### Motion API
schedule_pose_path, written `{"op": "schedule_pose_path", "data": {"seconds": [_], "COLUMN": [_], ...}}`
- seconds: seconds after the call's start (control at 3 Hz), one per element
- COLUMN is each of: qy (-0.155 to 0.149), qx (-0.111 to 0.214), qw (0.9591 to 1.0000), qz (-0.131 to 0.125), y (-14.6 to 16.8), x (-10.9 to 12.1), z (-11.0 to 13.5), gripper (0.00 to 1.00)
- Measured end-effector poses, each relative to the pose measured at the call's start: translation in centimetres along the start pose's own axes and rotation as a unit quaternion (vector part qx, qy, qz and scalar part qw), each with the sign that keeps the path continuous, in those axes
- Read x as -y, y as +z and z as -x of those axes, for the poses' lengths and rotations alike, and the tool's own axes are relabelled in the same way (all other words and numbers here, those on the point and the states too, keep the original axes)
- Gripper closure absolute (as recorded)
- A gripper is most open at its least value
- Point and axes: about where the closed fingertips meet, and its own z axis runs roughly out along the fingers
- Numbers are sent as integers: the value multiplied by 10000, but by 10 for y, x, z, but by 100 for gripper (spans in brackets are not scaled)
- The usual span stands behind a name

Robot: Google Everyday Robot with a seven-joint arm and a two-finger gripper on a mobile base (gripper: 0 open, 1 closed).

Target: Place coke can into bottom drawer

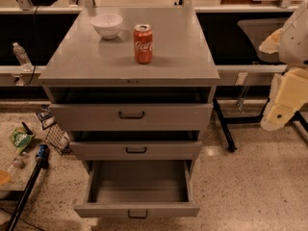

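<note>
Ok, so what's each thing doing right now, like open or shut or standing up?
coke can: standing upright on the cabinet top, not held.
white bowl: right way up beside the can.
bottom drawer: pulled open, nothing inside.
top drawer, middle drawer: mostly pushed in.
gripper: at the right edge, away from the can.

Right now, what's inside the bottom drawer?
The bottom drawer is pulled open; the floor that shows is bare grey. Its back part is covered by the middle drawer above. The coke can stands on the cabinet top, and the gripper hangs to the right.
</note>
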Motion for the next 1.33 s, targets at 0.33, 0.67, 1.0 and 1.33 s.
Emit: {"op": "schedule_pose_path", "data": {"seconds": [0.33, 0.67, 1.0, 1.33], "qy": [18, 252, 552, 934], "qx": [59, 830, 2551, 3652], "qw": [10000, 9957, 9630, 9227], "qz": [-26, -328, -667, -808], "y": [1, 7, 26, 21], "x": [3, 36, 104, 151], "z": [2, 26, 70, 118], "gripper": [0, 0, 0, 0]}}
